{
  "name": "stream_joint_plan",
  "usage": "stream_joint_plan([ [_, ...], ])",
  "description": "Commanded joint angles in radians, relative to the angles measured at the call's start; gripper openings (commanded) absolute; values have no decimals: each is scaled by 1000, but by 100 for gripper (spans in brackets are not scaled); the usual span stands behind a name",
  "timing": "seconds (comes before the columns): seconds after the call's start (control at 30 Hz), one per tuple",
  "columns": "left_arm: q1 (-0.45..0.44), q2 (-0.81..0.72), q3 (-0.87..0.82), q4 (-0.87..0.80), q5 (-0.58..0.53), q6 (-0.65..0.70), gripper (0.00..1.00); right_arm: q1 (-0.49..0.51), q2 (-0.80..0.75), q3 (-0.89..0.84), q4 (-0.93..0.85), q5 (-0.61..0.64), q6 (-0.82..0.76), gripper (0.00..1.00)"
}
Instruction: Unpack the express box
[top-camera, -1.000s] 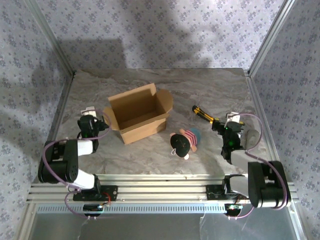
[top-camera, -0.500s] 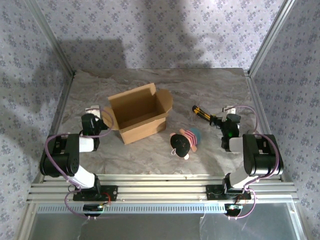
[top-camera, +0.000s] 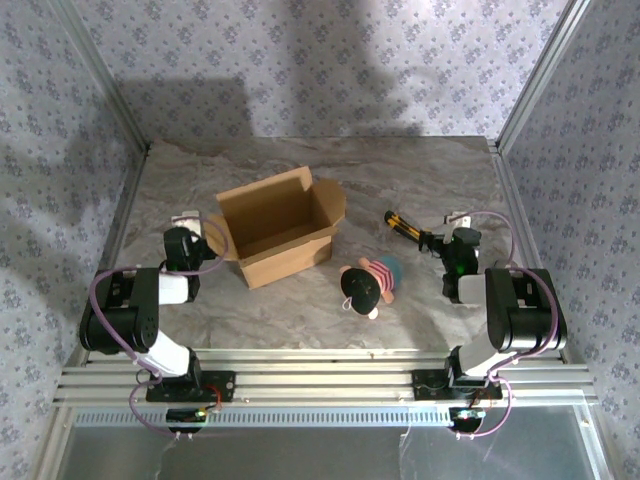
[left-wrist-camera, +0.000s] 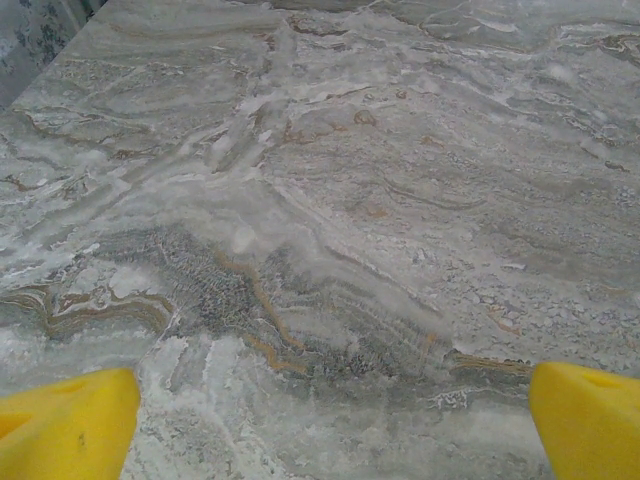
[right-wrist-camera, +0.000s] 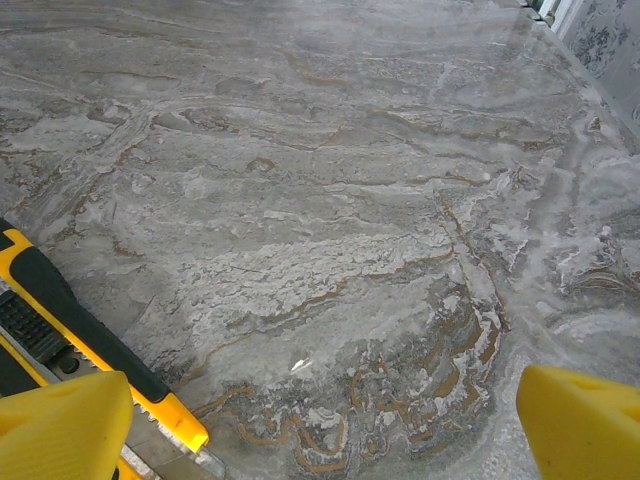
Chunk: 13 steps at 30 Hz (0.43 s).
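Express box (top-camera: 280, 228) stands left of worktop (top-camera: 420, 170) centre, flaps open, long axis roughly left-right. Both arms sit folded low at the near edge; left tool (left-wrist-camera: 330, 420) and right tool (right-wrist-camera: 325, 425) gape wide, empty.

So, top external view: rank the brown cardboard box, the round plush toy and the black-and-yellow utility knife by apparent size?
Largest: brown corrugated cardboard box, flaps open.
Next: round plush toy, pink-striped.
Smallest: slim black-and-yellow utility knife, near the toy's length but much thinner.
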Motion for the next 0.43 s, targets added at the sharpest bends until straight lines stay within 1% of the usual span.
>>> stream_joint_plan([
  [0.0,-3,2,20,30,-3,10,100,2,-7,20,10,-3,0,100],
  [0.4,-3,1,20,30,-2,11,100,7,-7,17,13,3,-2,100],
])
